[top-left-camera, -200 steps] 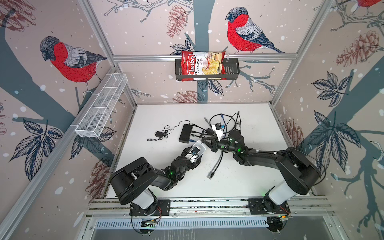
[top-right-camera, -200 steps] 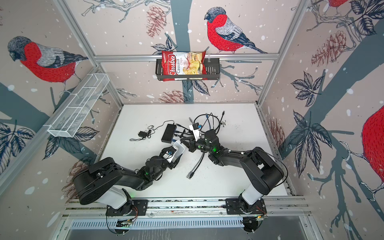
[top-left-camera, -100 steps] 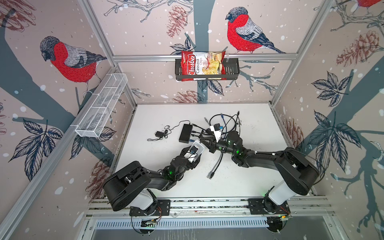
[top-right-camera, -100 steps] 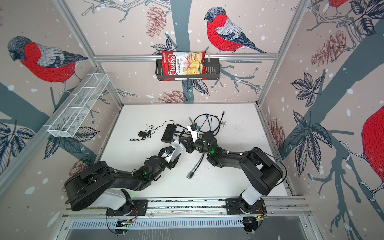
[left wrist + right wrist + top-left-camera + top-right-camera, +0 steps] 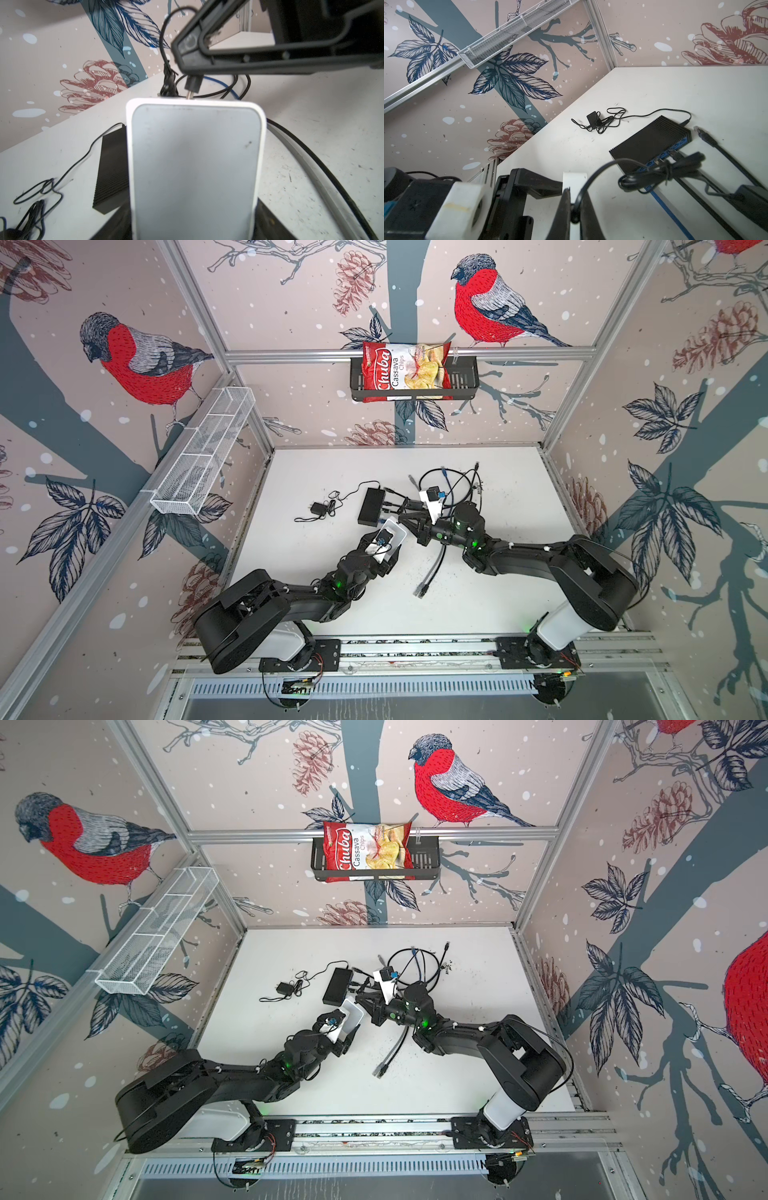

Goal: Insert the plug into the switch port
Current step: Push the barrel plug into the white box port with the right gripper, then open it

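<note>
My left claw [image 5: 392, 547] is clamped on the white switch [image 5: 193, 166]. It holds the switch up off the bench [image 5: 478, 605], with one broad flat face turned to the left wrist camera. My right claw [image 5: 401, 517] is closed on the black plug [image 5: 193, 84] and reaches in from the right, so its fingertips sit just over the far edge of the switch.

In the left wrist view the plug points down at that edge, and its metal pin [image 5: 189, 95] meets the white rim. The port face is turned away from me, so I cannot say whether the pin has entered a port or only touches the casing.

The plug's thin cord [image 5: 602, 166] loops out from between the right fingers and runs to a tied bundle just beside the black box [image 5: 652, 141]. That box lies flat on the bench beyond both claws, its row of blue ports facing the right arm. A power adapter [image 5: 318, 509] with its coiled lead lies to its left, joined to it by that lead. A grey network cable [image 5: 432, 572] lies loose on the bench between the two arms.
</note>
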Robot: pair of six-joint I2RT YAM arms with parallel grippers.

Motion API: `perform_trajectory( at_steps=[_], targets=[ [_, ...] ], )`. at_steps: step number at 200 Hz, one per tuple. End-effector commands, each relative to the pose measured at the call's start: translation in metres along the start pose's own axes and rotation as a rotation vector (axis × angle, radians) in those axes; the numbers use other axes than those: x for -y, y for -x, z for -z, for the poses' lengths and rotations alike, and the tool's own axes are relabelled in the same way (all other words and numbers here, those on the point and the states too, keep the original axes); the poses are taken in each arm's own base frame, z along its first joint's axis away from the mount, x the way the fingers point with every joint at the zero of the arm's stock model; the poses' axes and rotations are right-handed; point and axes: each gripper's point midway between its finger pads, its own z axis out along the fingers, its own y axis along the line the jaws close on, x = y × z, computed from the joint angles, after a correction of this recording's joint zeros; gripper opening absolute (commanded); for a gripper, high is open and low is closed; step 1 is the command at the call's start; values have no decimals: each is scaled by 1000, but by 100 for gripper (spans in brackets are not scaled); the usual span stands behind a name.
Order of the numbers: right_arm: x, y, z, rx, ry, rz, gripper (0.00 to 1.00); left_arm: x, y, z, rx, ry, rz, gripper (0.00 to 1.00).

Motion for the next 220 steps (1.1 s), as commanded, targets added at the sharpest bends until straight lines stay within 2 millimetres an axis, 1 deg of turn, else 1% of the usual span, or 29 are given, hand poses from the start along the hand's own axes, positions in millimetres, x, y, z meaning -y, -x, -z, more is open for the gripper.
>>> perform_trajectory(
  at_steps=[1,23,67,96,109,129,152,172,190,204,220],
  targets=[
    [-3,-46,-3,-202,42,-95,8,-1,70,7,271,-18,24,40],
    [-2,-53,-9,-251,50,-100,8,-4,66,7,258,4,2,40],
    [0,-70,-12,-293,42,-121,8,-10,76,12,295,25,13,40],
    [0,-68,-14,-287,40,-122,9,-11,76,10,291,29,15,40],
    [5,-65,-15,-282,17,-124,10,-13,72,9,273,37,26,41],
    [13,-64,-15,-281,-17,-131,11,-14,58,4,208,41,61,41],
    [17,-64,-16,-283,-30,-141,12,-12,38,1,114,36,116,41],
    [21,-64,-18,-286,-30,-164,16,-8,18,0,32,20,158,41],
    [25,-55,-17,-264,-34,-195,22,-6,-5,-2,-88,28,197,42],
    [30,-44,-14,-239,-33,-213,27,-4,-24,-3,-192,38,211,42],
    [37,-31,-7,-213,-42,-223,33,-3,-40,-3,-297,49,243,43]
  ],
)
